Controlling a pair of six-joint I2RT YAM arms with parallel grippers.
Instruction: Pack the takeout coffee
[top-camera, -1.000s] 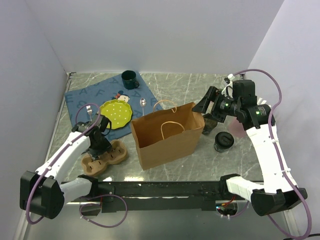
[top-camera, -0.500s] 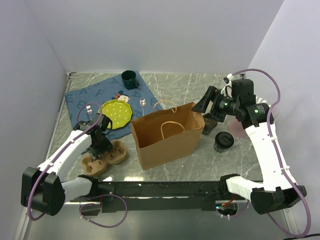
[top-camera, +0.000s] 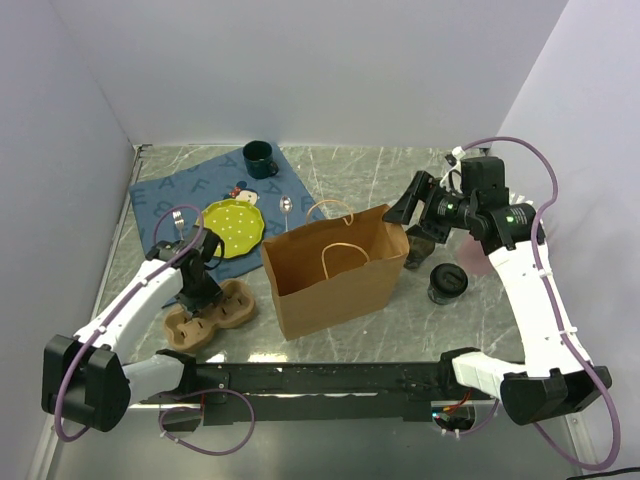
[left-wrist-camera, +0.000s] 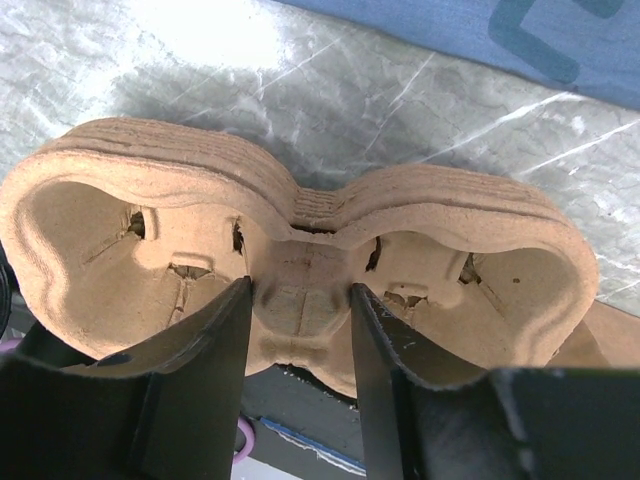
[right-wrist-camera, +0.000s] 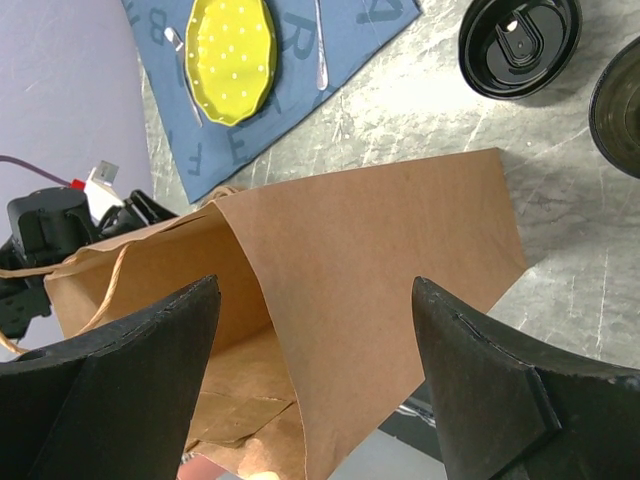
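Centrally, the left gripper (left-wrist-camera: 298, 300) straddles a fibrous, two-lobed pulp carrier (left-wrist-camera: 430, 205).

A grey table (top-camera: 350, 170) with pale marble veining is filling the floor of a small booth, running up to plain walls on three sides. The back wall (top-camera: 330, 70) is standing white and bare, the left wall (top-camera: 50, 180) and the right wall (top-camera: 590, 120) are slanting in with a faint lavender tint. A black rail (top-camera: 330, 378) is running along the table's near edge. Soft, even light is falling from above, and a bright glare (left-wrist-camera: 200, 25) is showing on the glossy stone in the left wrist view.
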